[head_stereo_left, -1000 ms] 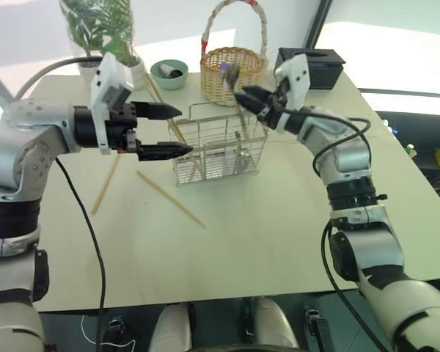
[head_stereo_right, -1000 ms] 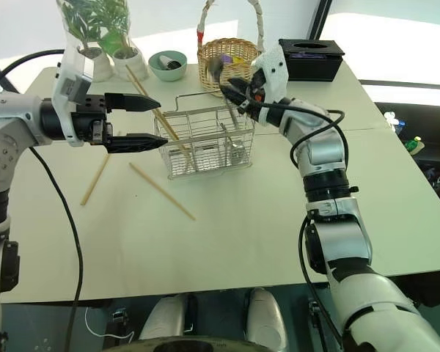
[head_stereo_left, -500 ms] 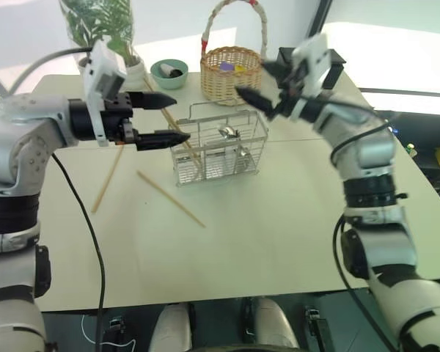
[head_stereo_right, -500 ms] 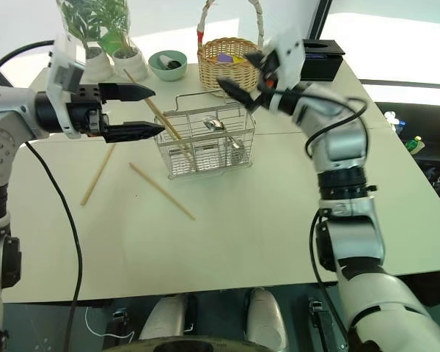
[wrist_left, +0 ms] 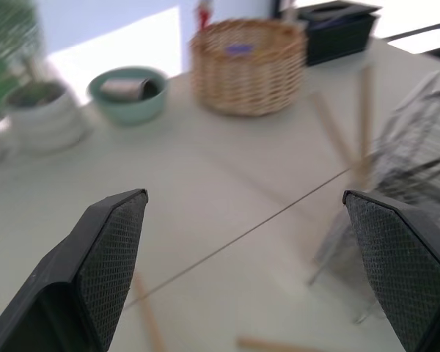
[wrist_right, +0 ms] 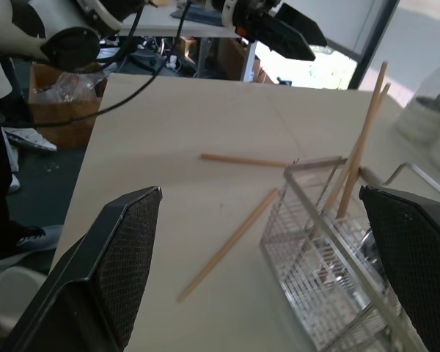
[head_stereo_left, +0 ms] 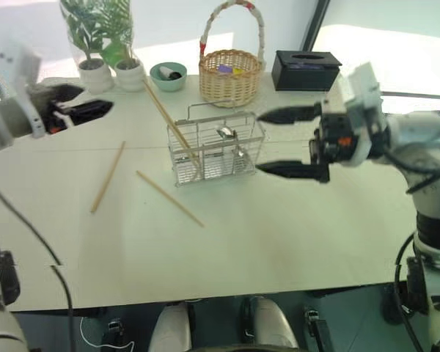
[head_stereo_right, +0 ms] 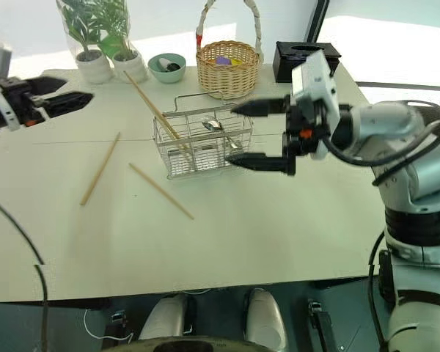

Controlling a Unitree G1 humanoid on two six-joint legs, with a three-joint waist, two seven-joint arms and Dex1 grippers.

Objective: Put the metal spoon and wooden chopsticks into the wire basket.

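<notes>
- right gripper (head_stereo_left: 282, 142): fingers spread wide, holding nothing; it points at the wire basket (head_stereo_left: 217, 151), which stands just beside its fingertips
- metal spoon (head_stereo_left: 226, 133) lies inside that basket, two wooden chopsticks (head_stereo_left: 169, 117) leaning in its far end
- left gripper (head_stereo_left: 84, 101): fingers apart, empty, well away from the basket; two more chopsticks (head_stereo_left: 107, 177) lie on the table (head_stereo_left: 279, 220) between

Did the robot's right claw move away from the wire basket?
Yes. The right gripper, open and empty, has pulled back from above the wire basket toward the robot's right, now beside it.
</notes>
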